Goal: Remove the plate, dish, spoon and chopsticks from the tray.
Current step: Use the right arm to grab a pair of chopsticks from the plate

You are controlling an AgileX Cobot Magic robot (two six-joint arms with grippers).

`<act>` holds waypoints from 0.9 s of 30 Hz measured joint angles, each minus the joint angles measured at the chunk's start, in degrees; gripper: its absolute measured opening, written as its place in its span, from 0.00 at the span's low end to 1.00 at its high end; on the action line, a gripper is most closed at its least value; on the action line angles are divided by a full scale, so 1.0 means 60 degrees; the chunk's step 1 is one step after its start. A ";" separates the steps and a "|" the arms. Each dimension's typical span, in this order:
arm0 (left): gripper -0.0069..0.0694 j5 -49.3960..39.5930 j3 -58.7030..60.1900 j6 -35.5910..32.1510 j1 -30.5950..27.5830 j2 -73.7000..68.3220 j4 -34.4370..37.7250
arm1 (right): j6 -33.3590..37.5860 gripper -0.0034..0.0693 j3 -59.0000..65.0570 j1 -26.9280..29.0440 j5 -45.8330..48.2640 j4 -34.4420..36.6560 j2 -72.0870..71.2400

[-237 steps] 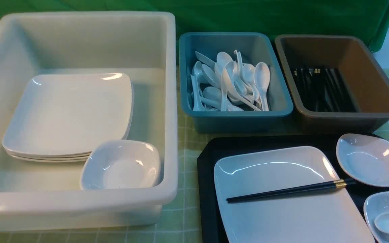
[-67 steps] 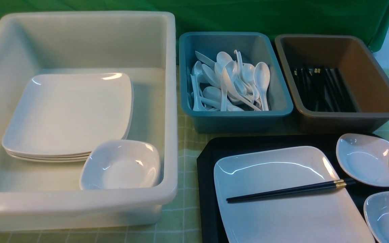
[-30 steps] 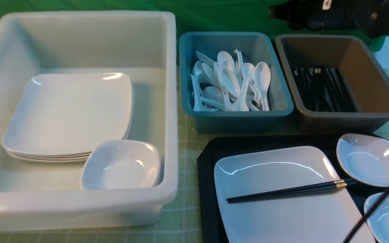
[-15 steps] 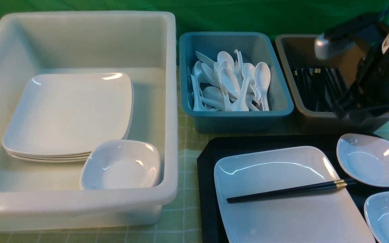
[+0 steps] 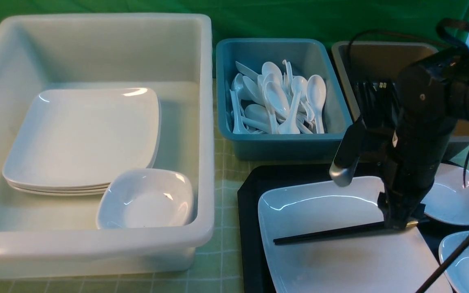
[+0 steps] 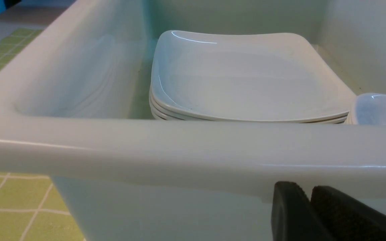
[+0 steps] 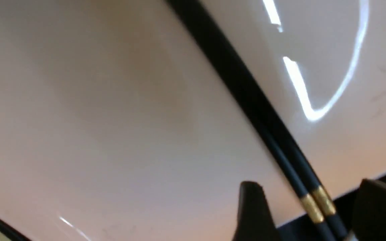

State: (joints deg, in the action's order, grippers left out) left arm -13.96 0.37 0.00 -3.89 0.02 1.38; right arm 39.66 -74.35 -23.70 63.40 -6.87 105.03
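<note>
Chopsticks (image 5: 324, 235) next in line, by the look of it; not yet lifted.

Far left: left gripper (image 6: 308, 214) low outside the near wall of the white tub (image 5: 96, 240), jaws nearly together, nothing between them. Inside the tub, a stack of plates (image 5: 84, 134) and one small deep dish (image 5: 145, 199) at its near right corner.

Right of the tub, past a strip of green-checked table (image 5: 222, 260): teal bin (image 5: 283, 140) heaped with white spoons (image 5: 277, 101). No spoon visible anywhere on the tray (image 5: 250, 228), so probably done with that item, though hard to be sure.

On the tray, near and right of centre: large plate (image 5: 332, 260) lying flat, with the chopsticks across it, tips to the left, gold-banded ends just over its right rim.

Right gripper (image 5: 399, 221) down over those banded ends, spread wide with one finger on either side of the pair, not closed on them, holding nothing. Behind it, brown bin (image 5: 381, 61) with black chopsticks already inside.

Farthest right on the tray: far dish (image 5: 456, 199) and near dish (image 5: 468, 260), both empty and untouched.

Left to do, judging by this: chopsticks, plate, dishes.
</note>
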 joint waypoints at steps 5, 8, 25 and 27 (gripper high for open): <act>0.19 0.0000 0.0000 0.0000 0.0000 0.0000 0.0000 | 0.1529 0.60 0.0000 -0.0050 -0.0156 -0.0082 0.0378; 0.20 0.0000 0.0000 0.0000 0.0000 0.0000 0.0000 | 0.1687 0.60 0.0000 -0.0050 -0.0441 -0.0234 0.0530; 0.22 0.0000 0.0000 0.0000 0.0000 0.0000 0.0000 | 0.2350 0.40 -0.0050 -0.0058 -0.0974 -0.0715 0.1283; 0.22 0.0000 0.0000 0.0000 0.0000 0.0000 0.0000 | 0.2301 0.31 -0.0050 -0.0058 -0.0921 -0.0754 0.1293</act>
State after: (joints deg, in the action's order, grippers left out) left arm -13.96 0.37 0.00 -3.89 0.02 1.38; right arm 53.47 -74.65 -24.04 57.88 -11.40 112.79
